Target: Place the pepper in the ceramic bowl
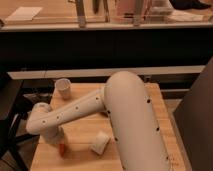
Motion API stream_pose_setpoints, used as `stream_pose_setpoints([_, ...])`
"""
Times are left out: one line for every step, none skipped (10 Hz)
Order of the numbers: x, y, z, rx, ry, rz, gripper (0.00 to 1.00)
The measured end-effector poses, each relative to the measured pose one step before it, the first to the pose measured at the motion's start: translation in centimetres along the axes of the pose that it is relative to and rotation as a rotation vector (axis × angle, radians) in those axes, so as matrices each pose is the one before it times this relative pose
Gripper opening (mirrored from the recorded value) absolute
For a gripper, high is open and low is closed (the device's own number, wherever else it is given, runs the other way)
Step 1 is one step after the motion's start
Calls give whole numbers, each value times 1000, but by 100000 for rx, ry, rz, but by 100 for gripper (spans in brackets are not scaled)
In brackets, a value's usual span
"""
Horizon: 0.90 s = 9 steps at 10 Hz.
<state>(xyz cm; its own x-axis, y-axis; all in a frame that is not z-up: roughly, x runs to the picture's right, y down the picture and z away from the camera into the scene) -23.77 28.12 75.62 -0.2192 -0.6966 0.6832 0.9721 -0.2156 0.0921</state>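
Observation:
The pepper (62, 149) is a small red-orange piece low on the wooden table (80, 157), near its front left. My gripper (58, 138) comes down from the arm's bent joint (40, 119) and holds the pepper between its closed fingers. Only a sliver of the green ceramic bowl is in view; my wide white arm (127, 120) covers the middle and right of the table.
A small white paper cup (63, 88) stands at the table's back left. A pale beige block (100, 142) lies right of the pepper. A dark chair (10, 110) stands at the left, and a dark counter front (105, 47) runs behind.

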Motion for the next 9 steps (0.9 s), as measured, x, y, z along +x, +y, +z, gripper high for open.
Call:
stream_pose_setpoints([532, 455, -434, 201, -3, 571, 1])
stream_pose_setpoints([306, 607, -268, 9, 85, 804, 1])
stream_pose_setpoints([126, 337, -212, 11, 100, 441, 1])
stream_pose_setpoints([188, 474, -346, -236, 473, 603, 1])
stream_pose_setpoints([419, 211, -362, 304, 530, 714, 1])
stream_pose_setpoints([575, 181, -280, 468, 238, 300, 1])
stream_pose_setpoints([1127, 634, -353, 238, 509, 870, 1])
stream_pose_setpoints([868, 590, -464, 441, 423, 849, 1])
stream_pose_setpoints([604, 668, -465, 403, 416, 933, 1])
